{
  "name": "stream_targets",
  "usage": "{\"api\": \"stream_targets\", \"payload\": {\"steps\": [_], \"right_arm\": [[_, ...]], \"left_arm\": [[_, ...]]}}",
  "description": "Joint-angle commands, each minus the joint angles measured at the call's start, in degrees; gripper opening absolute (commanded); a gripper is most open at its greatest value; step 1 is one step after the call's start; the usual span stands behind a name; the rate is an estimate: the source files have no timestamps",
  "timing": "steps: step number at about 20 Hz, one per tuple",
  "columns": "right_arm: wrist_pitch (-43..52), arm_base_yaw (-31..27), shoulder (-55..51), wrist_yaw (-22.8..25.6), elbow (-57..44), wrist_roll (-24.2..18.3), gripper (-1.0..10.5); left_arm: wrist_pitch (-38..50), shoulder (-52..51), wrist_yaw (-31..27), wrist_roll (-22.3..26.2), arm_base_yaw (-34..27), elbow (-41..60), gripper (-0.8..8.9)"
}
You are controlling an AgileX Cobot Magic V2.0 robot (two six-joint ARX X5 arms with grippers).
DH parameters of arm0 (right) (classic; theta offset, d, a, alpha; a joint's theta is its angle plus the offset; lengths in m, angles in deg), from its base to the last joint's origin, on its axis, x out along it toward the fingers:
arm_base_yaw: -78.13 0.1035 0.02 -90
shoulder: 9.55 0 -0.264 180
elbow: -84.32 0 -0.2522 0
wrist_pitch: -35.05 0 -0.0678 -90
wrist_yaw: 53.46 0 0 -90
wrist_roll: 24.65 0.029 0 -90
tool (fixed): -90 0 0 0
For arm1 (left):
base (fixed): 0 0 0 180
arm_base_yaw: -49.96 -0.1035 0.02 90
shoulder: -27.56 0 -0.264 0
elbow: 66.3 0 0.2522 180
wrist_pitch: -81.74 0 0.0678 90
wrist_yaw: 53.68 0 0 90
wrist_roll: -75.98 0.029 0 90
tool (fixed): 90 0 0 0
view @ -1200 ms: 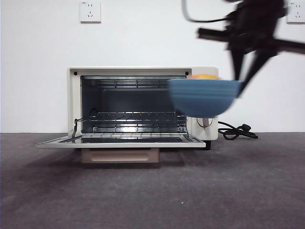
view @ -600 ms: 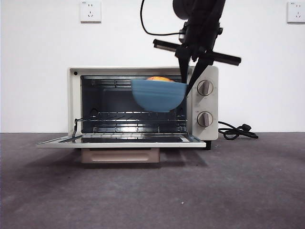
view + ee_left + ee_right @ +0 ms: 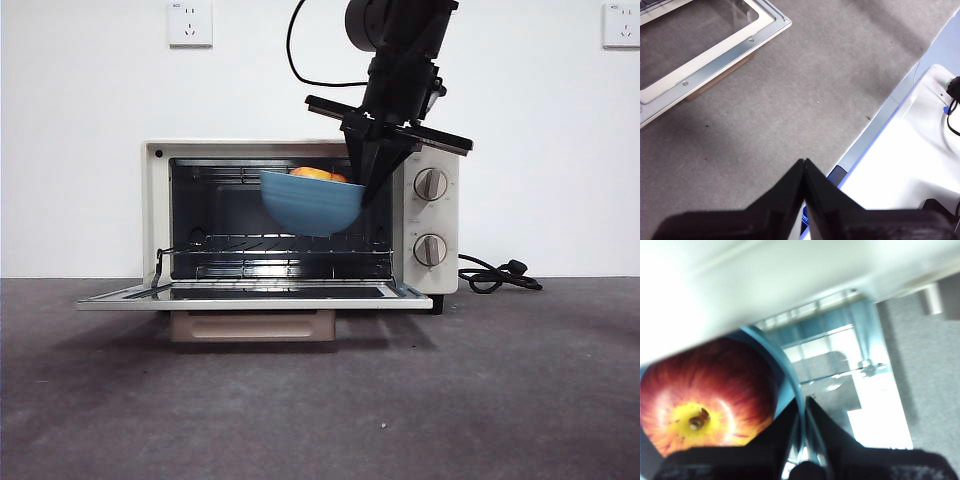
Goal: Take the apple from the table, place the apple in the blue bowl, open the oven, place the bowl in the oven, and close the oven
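Tilted blue bowl (image 3: 311,205) with apple (image 3: 317,174) pinched at its 3 o'clock rim by right gripper (image 3: 368,182) fingers inside open oven (image 3: 425,215); left gripper (image 3: 804,165) fingers pressed together above tabletop (image 3: 400,400).

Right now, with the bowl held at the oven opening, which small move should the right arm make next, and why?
Probably move it deeper in and lower it onto the wire rack. The right gripper pinches the rim of the blue bowl, which hangs tilted above the rack with the apple inside. The oven door lies open. Release should wait until the bowl rests there.

Apple (image 3: 318,174) in bowl (image 3: 310,203), inside oven (image 3: 300,215) opening above rack (image 3: 285,245).
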Motion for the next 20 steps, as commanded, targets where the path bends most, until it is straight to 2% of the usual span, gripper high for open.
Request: {"api": "stream_targets", "payload": {"steps": [1,7,10,16,20], "right_arm": [[0.61,0.07,0.83,1.86,0.5,4.7,-0.1],[4.33,0.07,1.38,2.49,0.5,13.4,-0.1],[4.24,0.02,2.08,3.56,0.5,15.93,-0.1],[4.7,0.02,2.86,5.03,0.48,19.34,-0.1],[4.85,0.02,3.04,4.96,0.48,19.08,0.1]], "left_arm": [[-0.13,-0.15,0.0,0.83,-0.13,0.09,-0.06],[-0.46,-0.15,0.02,-0.52,-0.13,0.11,-0.06],[-2.14,-0.15,0.02,-0.52,-0.13,0.11,-0.05],[-3.02,-1.46,0.02,-0.5,-0.13,0.11,-0.06],[-3.34,-2.19,0.02,-0.52,-0.13,0.09,-0.06]]}}
